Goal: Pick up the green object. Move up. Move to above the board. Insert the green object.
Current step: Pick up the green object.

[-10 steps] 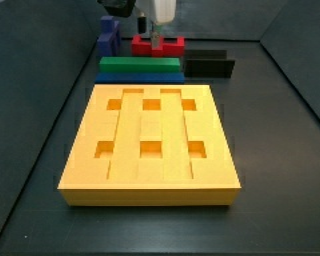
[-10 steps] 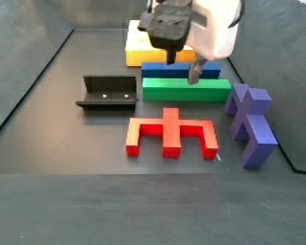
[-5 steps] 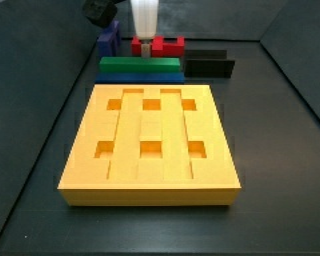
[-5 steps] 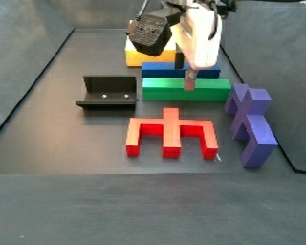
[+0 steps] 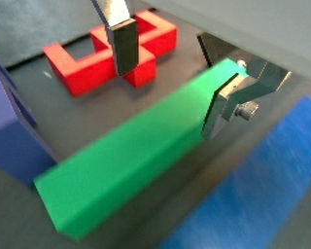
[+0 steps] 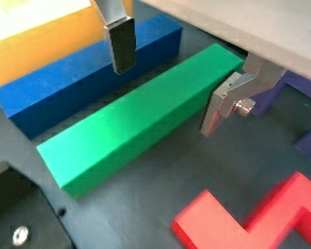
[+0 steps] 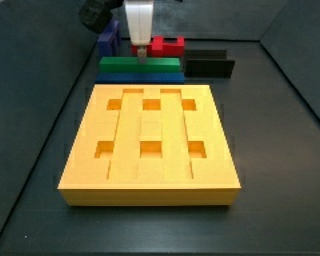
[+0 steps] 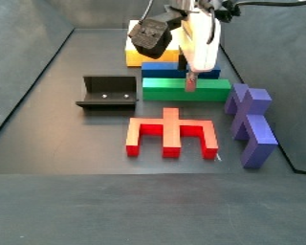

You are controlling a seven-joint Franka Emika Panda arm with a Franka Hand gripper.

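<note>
Reaching straight down from above, your gripper (image 8: 191,83) is hanging over the middle of the green object (image 8: 186,89), with the white wrist body upright over it in both side views. You are seeing the jaws standing wide apart and gripping nothing: in both wrist views one finger (image 5: 120,44) is sitting off one long side of the green object (image 5: 143,144) and the opposite finger (image 5: 228,100) is sitting close against its far long side, so the bar is lying between them; whether either pad is touching it, you cannot tell. In a wrist view the gripper (image 6: 167,73) is straddling the bar (image 6: 139,119) near its middle. The green object is lying flat on the dark floor, just beside the blue bar (image 6: 86,79) and parallel to it, and the board (image 7: 149,140) is lying beyond the blue bar, its orange-yellow edge (image 6: 35,42) showing past it. On the green object's opposite side you are looking at a red piece (image 8: 171,133), purple pieces (image 8: 251,122) and the fixture (image 8: 106,95).
</note>
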